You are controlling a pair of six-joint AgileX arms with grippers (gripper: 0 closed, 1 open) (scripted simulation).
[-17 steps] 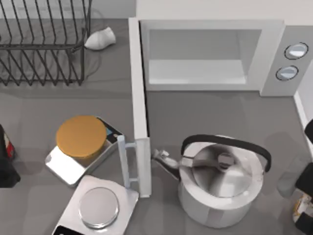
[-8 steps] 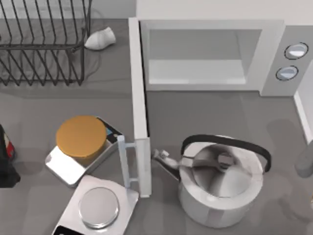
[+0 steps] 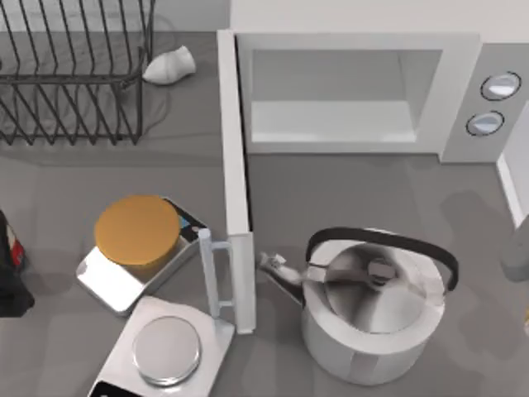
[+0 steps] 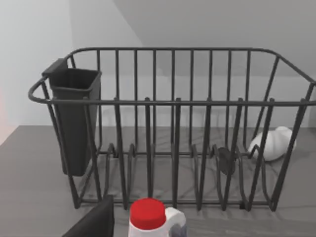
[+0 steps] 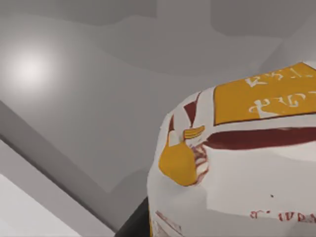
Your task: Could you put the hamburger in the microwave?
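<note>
The hamburger (image 5: 237, 173), a white lump with yellow-orange and dark red patches, sits very close to the right wrist camera above the grey table. The microwave (image 3: 459, 91) stands at the back right, its pale cavity bare and its door (image 3: 234, 182) swung fully open toward the front. My right arm (image 3: 519, 258) shows as a grey sliver at the table's right edge, right of the kettle. My left arm (image 3: 8, 277) is parked at the left edge.
A large metal kettle (image 3: 372, 331) stands in front of the microwave opening. Left of the door are an orange disc (image 3: 136, 229) on a scale and a second scale (image 3: 165, 351). A wire dish rack (image 4: 173, 123) fills the back left, beside a white lump (image 3: 169, 64). A red-capped bottle (image 4: 148, 215) stands near the left wrist.
My right arm has slid out toward the table's right edge and farther back, leaving only a sliver in the top view. The left arm and the table's things have not moved.
</note>
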